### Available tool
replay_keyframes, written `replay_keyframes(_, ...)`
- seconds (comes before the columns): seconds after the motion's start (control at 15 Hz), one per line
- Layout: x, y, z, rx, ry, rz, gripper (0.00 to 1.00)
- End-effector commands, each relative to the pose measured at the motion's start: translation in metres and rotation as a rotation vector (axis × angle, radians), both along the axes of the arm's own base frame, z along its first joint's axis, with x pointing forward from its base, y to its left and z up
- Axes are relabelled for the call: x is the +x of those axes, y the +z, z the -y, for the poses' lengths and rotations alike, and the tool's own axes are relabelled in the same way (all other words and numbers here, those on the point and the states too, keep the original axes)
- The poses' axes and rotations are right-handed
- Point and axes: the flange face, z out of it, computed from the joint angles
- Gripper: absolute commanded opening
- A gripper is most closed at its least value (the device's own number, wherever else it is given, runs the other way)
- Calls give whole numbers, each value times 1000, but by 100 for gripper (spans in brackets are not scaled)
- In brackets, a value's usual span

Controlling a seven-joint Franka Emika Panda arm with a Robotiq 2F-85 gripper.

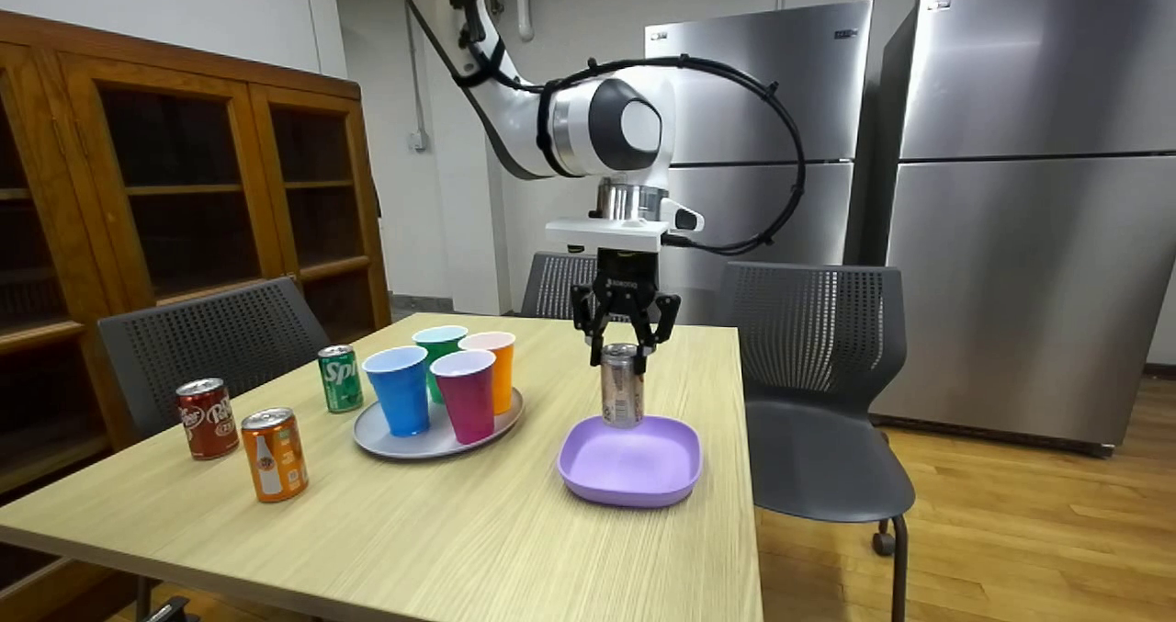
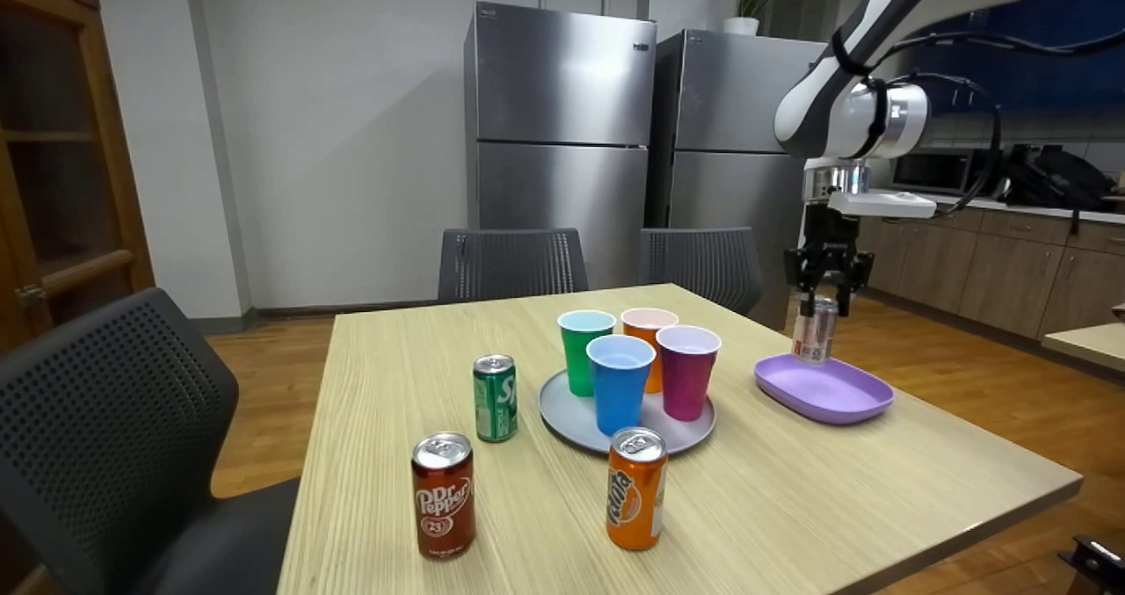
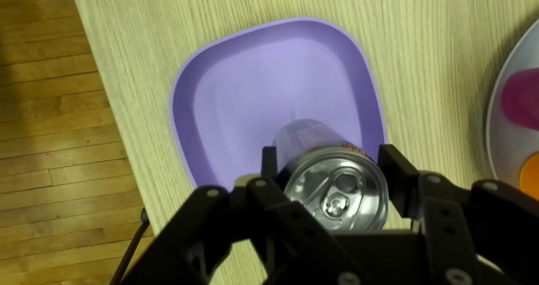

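One silver soda can [image 1: 623, 394] is clamped in your gripper [image 1: 618, 357] over the purple plate [image 1: 632, 468]; four plastic cups [image 1: 466, 400] stand on the round gray plate [image 1: 371, 435].

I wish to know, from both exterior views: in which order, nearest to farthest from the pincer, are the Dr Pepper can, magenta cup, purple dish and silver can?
1. Silver can: gripped by the pincer.
2. Purple dish: below the pincer.
3. Magenta cup: on the gray plate.
4. Dr Pepper can: leftmost can in both exterior views.
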Motion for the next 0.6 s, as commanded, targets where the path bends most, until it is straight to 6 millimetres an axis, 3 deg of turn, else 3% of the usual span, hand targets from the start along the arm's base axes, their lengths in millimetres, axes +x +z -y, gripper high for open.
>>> replay_keyframes(0.0, 15, -1, 13, 7, -32, 6, 37)
replay_keyframes(0.53, 18, -22, 37, -4, -84, 1, 37)
